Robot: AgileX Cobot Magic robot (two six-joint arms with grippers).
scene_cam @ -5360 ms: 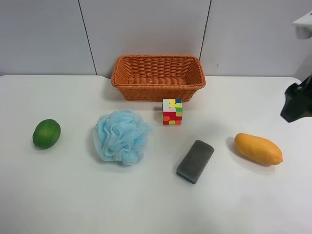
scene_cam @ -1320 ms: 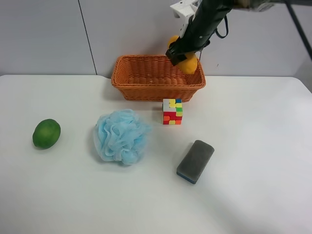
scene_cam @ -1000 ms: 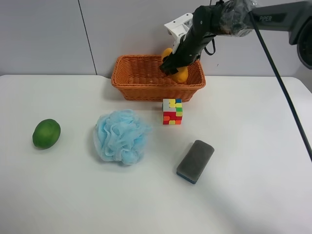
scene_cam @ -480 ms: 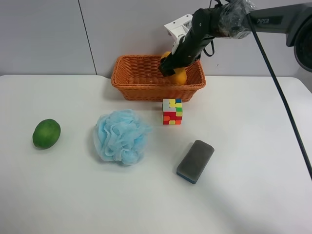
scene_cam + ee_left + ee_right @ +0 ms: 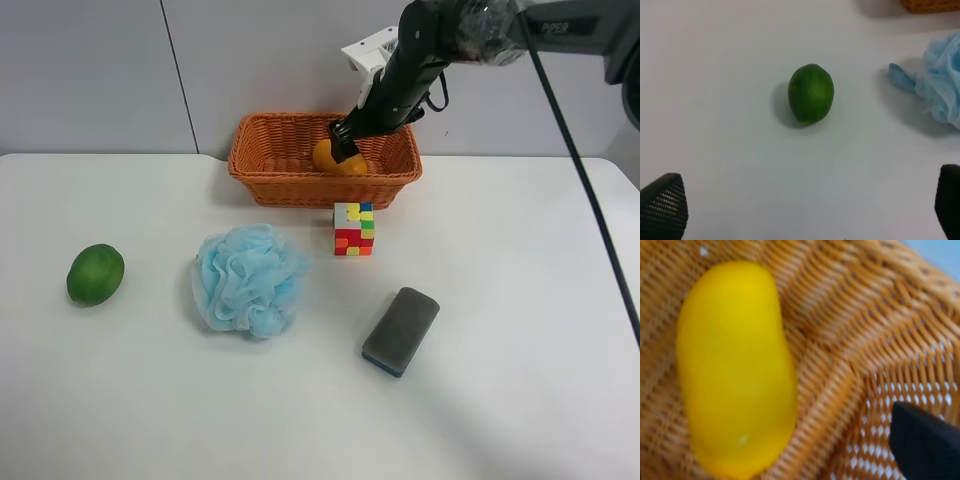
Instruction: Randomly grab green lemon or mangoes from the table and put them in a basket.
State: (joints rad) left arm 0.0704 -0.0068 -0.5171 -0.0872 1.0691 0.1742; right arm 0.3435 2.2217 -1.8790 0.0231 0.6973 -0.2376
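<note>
Mango [image 5: 328, 160] is lying inside the wicker basket [image 5: 300, 188] at the far edge of the table [image 5: 520, 400]. My right gripper [image 5: 346, 138] hangs just over it, jaws spread, gripping nothing. Green lemon [image 5: 810, 93] sits near the left edge, and my left gripper [image 5: 805, 200] is wide open and empty.

Right arm [image 5: 430, 40] reaches out angled downward, its jaws parted; left jaws spread wide

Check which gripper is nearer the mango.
Right. The right gripper hovers just above the mango lying in the basket; the left gripper points toward the green lemon on the table, away from the basket.
</note>
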